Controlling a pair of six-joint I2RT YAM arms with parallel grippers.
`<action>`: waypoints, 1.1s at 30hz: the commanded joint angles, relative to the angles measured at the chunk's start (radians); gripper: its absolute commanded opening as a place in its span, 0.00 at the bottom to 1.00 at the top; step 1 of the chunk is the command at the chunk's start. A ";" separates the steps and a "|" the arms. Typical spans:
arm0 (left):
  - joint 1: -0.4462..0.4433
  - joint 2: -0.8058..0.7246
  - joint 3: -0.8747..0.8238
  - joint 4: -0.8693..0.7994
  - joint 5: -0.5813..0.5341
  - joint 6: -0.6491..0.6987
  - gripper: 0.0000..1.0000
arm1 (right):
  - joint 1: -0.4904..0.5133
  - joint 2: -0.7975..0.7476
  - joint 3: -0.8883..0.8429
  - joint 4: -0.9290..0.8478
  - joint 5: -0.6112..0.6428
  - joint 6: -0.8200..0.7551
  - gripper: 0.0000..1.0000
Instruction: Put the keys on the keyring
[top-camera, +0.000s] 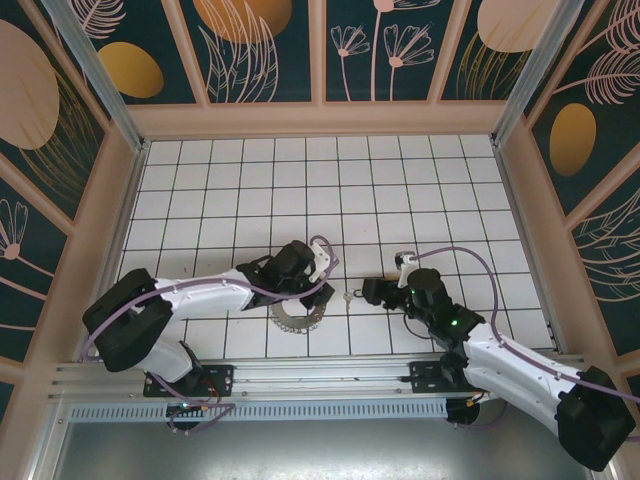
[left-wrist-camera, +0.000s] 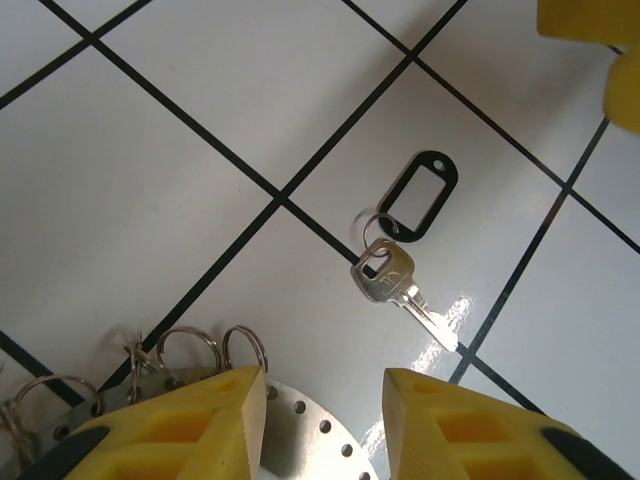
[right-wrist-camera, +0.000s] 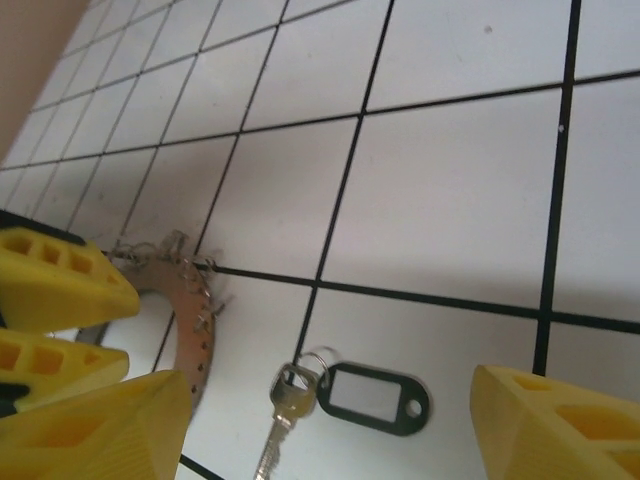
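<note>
Key and hoop on the tiled floor, seen from above and from both wrists. The keys (left-wrist-camera: 395, 285), a single silver key joined by a small split ring to a black tag (left-wrist-camera: 420, 195), lay flat and free between the two arms. They were apart from the keyring (top-camera: 297, 318), whose loop-fringed rim sat beneath the left gripper (left-wrist-camera: 325, 385). That gripper's yellow fingers stood partly apart over the hoop's perforated band, and whether they pinched it could not be told. The right gripper (right-wrist-camera: 325, 385) stood wide, with nothing between its fingers, and the key lay on the floor below the gap.

Likely faults from this position:
- The flat key could skid on the glossy tile instead of lifting, since little of its edge is exposed.
- A grasp on the tag alone would leave the key swinging.
- The stiff hoop could tilt or turn, moving its loop away from the key.
- The two grippers were near each other and could collide on approach.

The floor (top-camera: 400, 180) was white square tile with dark joints. The walls (top-camera: 260, 40) were dark teal panels with gold discs and pale plant outlines.
</note>
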 joint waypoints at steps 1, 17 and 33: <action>-0.003 0.042 0.054 -0.050 -0.016 -0.014 0.33 | -0.011 0.004 -0.004 0.030 0.026 0.015 0.79; -0.022 0.136 0.136 -0.157 -0.077 -0.018 0.32 | -0.056 -0.034 -0.014 0.023 0.009 0.026 0.99; -0.024 0.182 0.154 -0.154 -0.099 -0.005 0.23 | -0.079 -0.036 -0.023 0.028 -0.014 0.035 0.99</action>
